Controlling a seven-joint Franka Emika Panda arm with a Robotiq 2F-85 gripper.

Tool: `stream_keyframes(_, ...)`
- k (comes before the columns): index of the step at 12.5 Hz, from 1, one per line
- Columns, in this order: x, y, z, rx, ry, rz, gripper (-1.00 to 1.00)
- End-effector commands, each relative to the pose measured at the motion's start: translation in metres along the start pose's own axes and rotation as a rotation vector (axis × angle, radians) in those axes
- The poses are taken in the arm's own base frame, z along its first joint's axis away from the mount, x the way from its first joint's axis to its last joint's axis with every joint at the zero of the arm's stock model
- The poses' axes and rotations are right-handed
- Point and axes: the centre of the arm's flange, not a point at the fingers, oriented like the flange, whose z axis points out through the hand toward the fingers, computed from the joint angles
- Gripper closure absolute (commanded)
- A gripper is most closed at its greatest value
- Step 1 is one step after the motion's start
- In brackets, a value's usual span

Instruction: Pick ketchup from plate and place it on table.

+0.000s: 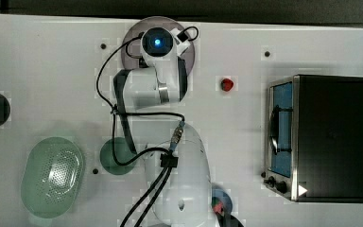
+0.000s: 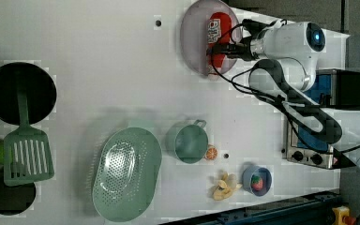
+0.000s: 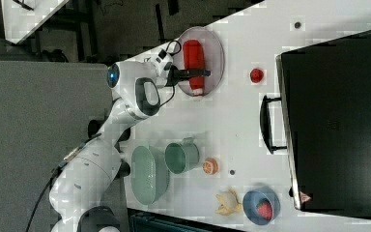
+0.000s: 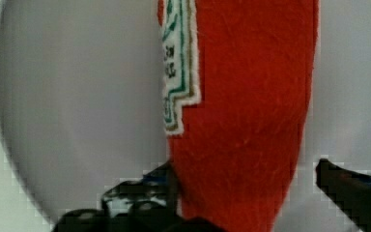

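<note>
Your gripper (image 4: pixel 244 193) straddles the ketchup (image 4: pixel 241 111), fingers spread either side, one touching it, not clamped; the bottle lies flat on the plate (image 2: pixel 194 42) by the table (image 2: pixel 98 70) edge.

One ketchup bottle (image 2: pixel 215 35) lies on one mauve plate (image 2: pixel 193 42). On the white table (image 2: pixel 98 56) there are one green perforated strainer (image 2: pixel 126 173), one green cup (image 2: pixel 191 142), one green slotted spatula (image 2: pixel 27 157), two black pans (image 2: pixel 2 93), one blue bowl (image 2: pixel 257 180), one orange slice (image 2: pixel 211 153), one peeled banana (image 2: pixel 225 186), one toaster oven (image 1: pixel 328 137) and one strawberry (image 1: pixel 226 84).
</note>
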Motion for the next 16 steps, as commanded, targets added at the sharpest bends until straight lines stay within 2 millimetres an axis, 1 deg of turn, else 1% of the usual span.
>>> stream_keyframes(1,0.016,0.007,-0.009,0.005,0.067,-0.021,-0.43)
stream_keyframes(2,0.016,0.008,-0.01,0.004,0.068,-0.019,-0.21)
stream_keyframes(4,0.02,0.007,-0.02,0.006,0.084,-0.02,-0.2)
stream_keyframes(5,0.023,0.006,-0.033,0.009,0.103,-0.017,-0.2)
stream_keyframes(6,0.028,0.005,-0.053,0.01,0.13,-0.002,-0.2)
stream_keyframes(8,0.033,0.01,-0.105,0.001,0.154,0.03,-0.2)
stream_keyframes(10,0.027,0.018,-0.159,-0.029,0.1,0.086,-0.2)
stream_keyframes(12,0.011,0.029,-0.206,-0.07,0.004,0.124,-0.2)
stream_keyframes(13,0.002,0.034,-0.225,-0.087,-0.036,0.137,-0.2)
stream_keyframes(14,-0.006,0.041,-0.242,-0.103,-0.068,0.176,-0.2)
stream_keyframes(16,-0.027,0.056,-0.265,-0.122,-0.106,0.332,-0.2)
